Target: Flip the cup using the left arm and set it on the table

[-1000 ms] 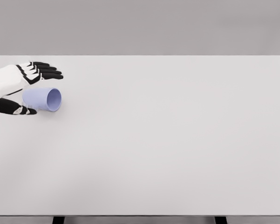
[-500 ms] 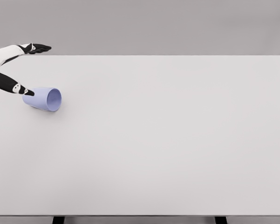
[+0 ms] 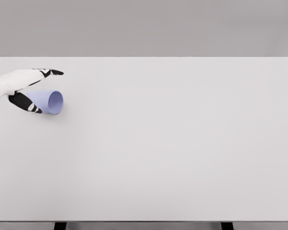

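Observation:
A pale blue cup (image 3: 49,102) lies on its side near the left edge of the white table (image 3: 163,143), with its mouth turned to the right. My left hand (image 3: 48,91) comes in from the left edge and straddles the cup's closed end. The black-tipped fingers (image 3: 51,72) reach out just above and behind the cup, and the thumb (image 3: 26,103) lies across the front of its base. The fingers are stretched rather than curled, and the cup rests on the table. The right arm does not show.
The table's far edge runs just behind the hand and its left edge is close to the cup. Two dark table legs (image 3: 60,225) show below the front edge.
Half a second ago the hand was raised and drawn back to the left. It has come back down and forward around the cup's base. The cup has stayed where it was.

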Available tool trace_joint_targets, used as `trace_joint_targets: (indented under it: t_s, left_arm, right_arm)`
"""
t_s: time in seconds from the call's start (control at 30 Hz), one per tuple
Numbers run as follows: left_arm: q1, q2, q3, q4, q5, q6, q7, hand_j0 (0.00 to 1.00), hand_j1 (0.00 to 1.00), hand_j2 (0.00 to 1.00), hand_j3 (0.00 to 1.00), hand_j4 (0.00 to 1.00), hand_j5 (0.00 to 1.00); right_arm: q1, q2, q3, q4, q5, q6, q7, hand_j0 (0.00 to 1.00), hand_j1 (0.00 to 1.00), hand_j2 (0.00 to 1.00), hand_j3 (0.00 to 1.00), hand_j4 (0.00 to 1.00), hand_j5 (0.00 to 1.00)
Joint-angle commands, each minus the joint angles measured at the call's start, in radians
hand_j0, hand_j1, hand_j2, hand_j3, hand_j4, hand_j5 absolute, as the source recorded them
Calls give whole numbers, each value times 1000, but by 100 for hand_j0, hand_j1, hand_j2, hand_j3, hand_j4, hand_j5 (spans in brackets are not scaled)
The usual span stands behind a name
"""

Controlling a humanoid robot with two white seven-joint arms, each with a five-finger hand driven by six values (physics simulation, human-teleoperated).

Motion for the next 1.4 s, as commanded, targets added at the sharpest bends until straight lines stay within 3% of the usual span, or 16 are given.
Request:
trace_joint_targets:
  t_s: [0.0,0.33,0.67,1.37]
  left_arm:
    - [-2,-5,-21,2,-11,1,0,100,100,100,100,100,100]
    - [-3,-45,-50,50,-98,1,0,100,100,100,100,100,100]
    - [-14,-112,-51,155,-176,-3,0,100,100,100,100,100,100]
    - [-63,-175,-88,261,-207,-3,0,100,100,100,100,100,100]
  right_arm:
    - [0,0,0,0,0,0,0,100,100,100,100,100,100]
    - [0,0,0,0,0,0,0,100,100,100,100,100,100]
    - [0,0,0,0,0,0,0,100,100,100,100,100,100]
    - [0,0,0,0,0,0,0,100,100,100,100,100,100]
